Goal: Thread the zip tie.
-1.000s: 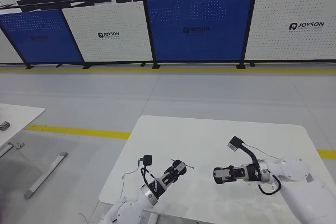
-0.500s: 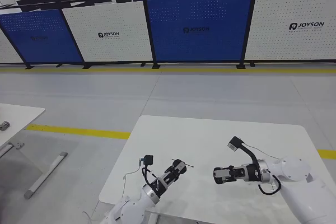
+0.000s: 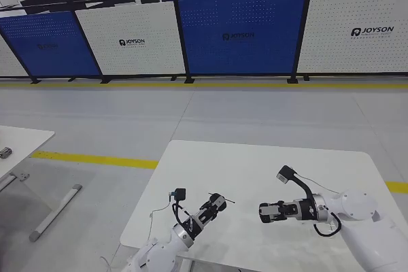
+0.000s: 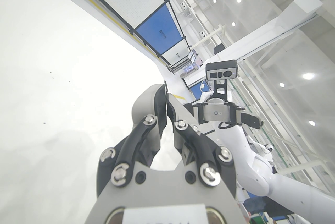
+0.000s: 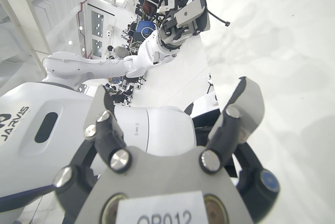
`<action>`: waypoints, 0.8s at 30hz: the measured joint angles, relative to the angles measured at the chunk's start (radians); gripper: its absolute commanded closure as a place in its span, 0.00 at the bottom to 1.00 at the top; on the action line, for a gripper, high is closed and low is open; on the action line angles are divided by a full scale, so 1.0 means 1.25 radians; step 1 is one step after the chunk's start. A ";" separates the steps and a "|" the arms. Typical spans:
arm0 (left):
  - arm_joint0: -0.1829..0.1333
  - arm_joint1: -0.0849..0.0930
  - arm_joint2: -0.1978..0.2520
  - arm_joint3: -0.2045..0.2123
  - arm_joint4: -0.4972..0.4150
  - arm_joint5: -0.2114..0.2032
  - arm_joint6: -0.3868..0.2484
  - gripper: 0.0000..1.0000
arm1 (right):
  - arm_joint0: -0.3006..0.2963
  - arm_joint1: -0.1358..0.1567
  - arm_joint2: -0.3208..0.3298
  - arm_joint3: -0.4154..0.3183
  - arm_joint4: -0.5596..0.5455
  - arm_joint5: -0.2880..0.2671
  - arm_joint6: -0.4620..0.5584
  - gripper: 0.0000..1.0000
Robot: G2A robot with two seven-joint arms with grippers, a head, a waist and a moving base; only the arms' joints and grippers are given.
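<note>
On the grey floor of a large hall stands a white table (image 3: 258, 160), with a row of blue and white pegboard panels (image 3: 241, 34) along the back and a yellow line (image 3: 95, 160) running across the floor. A second white table (image 3: 13, 146) juts in at the left edge, with one small object (image 3: 4, 152) on it. That makes two tables, two arms and one zip tie (image 3: 226, 200). The left arm rises slantwise from the table's near edge, and the left gripper (image 3: 216, 202) has its fingers (image 4: 159, 102) pressed together on the black zip tie (image 5: 218, 18), whose end sticks out sideways toward the other arm (the right wrist view shows its small head at the tip). The right arm lies in from the right side, its forearm level over the table. The right gripper (image 3: 264, 212) points at the left one with a gap between them, its fingers (image 5: 243, 94) spread wide and holding nothing
</note>
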 measured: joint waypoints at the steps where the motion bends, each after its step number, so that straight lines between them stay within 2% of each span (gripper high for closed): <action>1: 0.000 0.000 0.000 0.000 0.000 0.000 0.000 1.00 | -0.005 0.005 0.013 -0.014 -0.016 0.004 -0.009 0.00; 3: 0.000 0.000 0.000 0.000 0.000 0.000 0.000 1.00 | -0.022 0.020 0.048 -0.057 -0.063 0.028 -0.013 0.00; 8: 0.000 0.000 0.000 0.000 0.000 0.000 0.000 1.00 | -0.066 0.061 0.139 -0.168 -0.137 0.125 0.024 0.00; 10: 0.000 0.000 0.000 0.000 0.000 0.000 0.000 1.00 | -0.065 0.078 0.144 -0.188 -0.167 0.169 0.023 0.00; 11: 0.000 0.000 0.000 0.000 0.000 0.000 0.000 1.00 | -0.058 0.089 0.146 -0.192 -0.186 0.206 0.023 0.00; 13: 0.000 0.000 0.000 0.000 0.000 0.000 0.000 1.00 | -0.048 0.099 0.155 -0.190 -0.203 0.257 0.022 0.00; 14: 0.000 0.000 0.000 0.000 0.000 0.000 0.000 1.00 | -0.047 0.100 0.156 -0.189 -0.204 0.268 0.022 0.00; 24: 0.000 0.000 0.000 0.000 0.000 0.000 0.000 1.00 | -0.048 0.099 0.155 -0.189 -0.202 0.255 0.022 0.00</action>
